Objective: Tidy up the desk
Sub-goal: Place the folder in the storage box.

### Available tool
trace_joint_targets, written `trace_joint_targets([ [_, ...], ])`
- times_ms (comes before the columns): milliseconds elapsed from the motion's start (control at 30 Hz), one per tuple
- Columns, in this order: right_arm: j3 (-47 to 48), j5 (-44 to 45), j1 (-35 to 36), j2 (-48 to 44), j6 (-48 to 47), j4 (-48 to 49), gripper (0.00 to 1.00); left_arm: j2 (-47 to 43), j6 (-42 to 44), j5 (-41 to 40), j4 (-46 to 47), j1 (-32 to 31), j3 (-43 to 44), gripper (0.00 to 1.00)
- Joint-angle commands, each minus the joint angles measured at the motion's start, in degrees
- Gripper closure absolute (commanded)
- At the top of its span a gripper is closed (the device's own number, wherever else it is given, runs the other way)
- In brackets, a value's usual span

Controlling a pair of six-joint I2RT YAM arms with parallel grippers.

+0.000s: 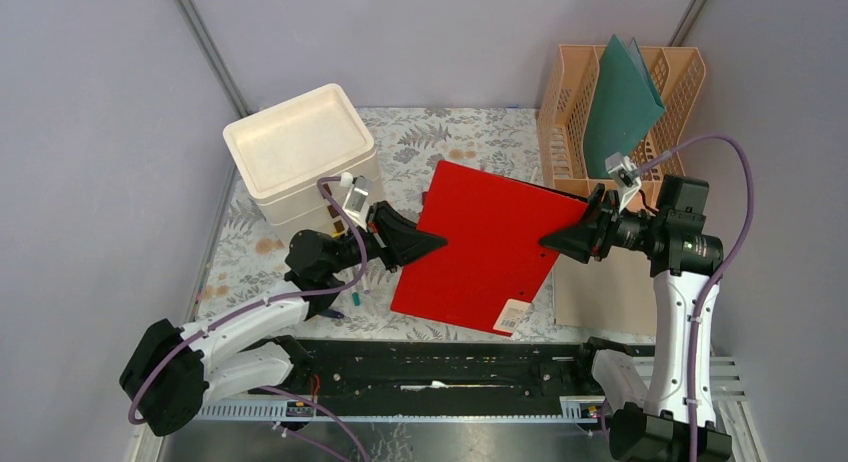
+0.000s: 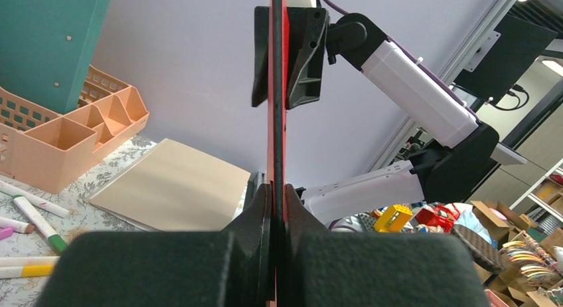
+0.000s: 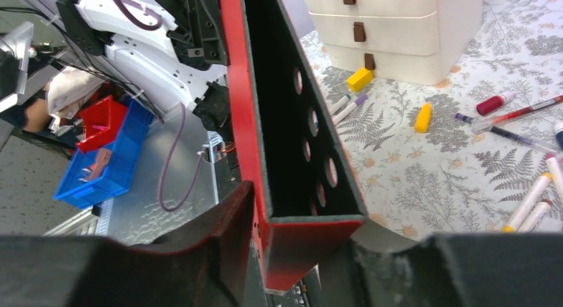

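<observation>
The counter (image 1: 445, 137), a flat top under a pale grey cloth printed with fern leaves and tan flowers, fills the middle of the overhead view, from the black rail (image 1: 450, 367) at its near edge back to the grey walls. Above its middle a red folder (image 1: 490, 247) hangs tilted between the two arms, with a small white label (image 1: 515, 315) at its near right corner. The left claw (image 1: 425, 244) is clamped on the folder's left edge; its own camera shows both fingers (image 2: 259, 214) pressed flat against the thin red board. The right claw (image 1: 555, 240) straddles the opposite edge, one finger on each side of the red wall (its black inner face shows a row of round holes), but I cannot tell whether those fingers actually press on it. At the far left of the counter stands a cream drawer box (image 1: 300, 152), and a small yellow block (image 3: 362, 78) lies just in front of its drawers. Loose markers (image 3: 531, 201) are scattered on the cloth near the box. At the far right stands a peach lattice file rack (image 1: 565, 112) holding an upright green folder (image 1: 620, 102). Just near of the rack, a tan folder (image 1: 600, 292) lies flat on the cloth under the right arm.
</observation>
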Motion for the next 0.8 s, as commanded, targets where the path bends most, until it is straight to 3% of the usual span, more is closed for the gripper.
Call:
trace_joint_targets([
  [0,1.5,-6.0,0.9,-0.9,3.3,0.7,0.71,0.3,-2.6,0.4,10.2,0.5,0.7,1.0],
  [67,1.5,-6.0,1.0,-1.1,4.3,2.2,0.94,0.6,-2.8,0.5,10.3,0.6,0.9,1.0],
  [100,1.6,-6.0,1.0,-1.3,4.7,2.7,1.0,0.8,-2.8,0.6,10.3,0.7,0.9,1.0],
  [200,3.1,-3.6,1.0,-2.1,5.1,3.0,1.0,1.3,-3.1,0.5,9.5,1.3,1.0,1.0],
  [267,4.1,-0.3,0.9,-3.2,5.7,3.1,1.0,0.9,-4.1,-1.1,6.1,2.3,0.9,0.78],
  [300,4.4,2.0,0.9,-3.8,6.3,3.7,1.0,0.1,-5.0,-2.6,2.6,3.1,0.9,0.59],
  [333,4.6,4.3,0.8,-4.2,7.2,4.4,1.0,-1.0,-4.9,-3.6,-1.1,3.9,0.9,0.46],
  [500,6.8,12.8,0.1,-3.6,7.5,5.1,1.0,-9.0,2.4,-6.1,-20.5,8.6,2.8,0.06],
  [567,8.7,15.6,0.0,-2.5,7.6,5.7,1.0,-11.5,6.8,-8.6,-30.8,10.1,6.3,0.01],
  [767,15.8,28.7,-0.2,0.1,10.5,12.3,1.0,-12.0,21.6,-11.5,-55.6,11.5,18.0,0.01],
])
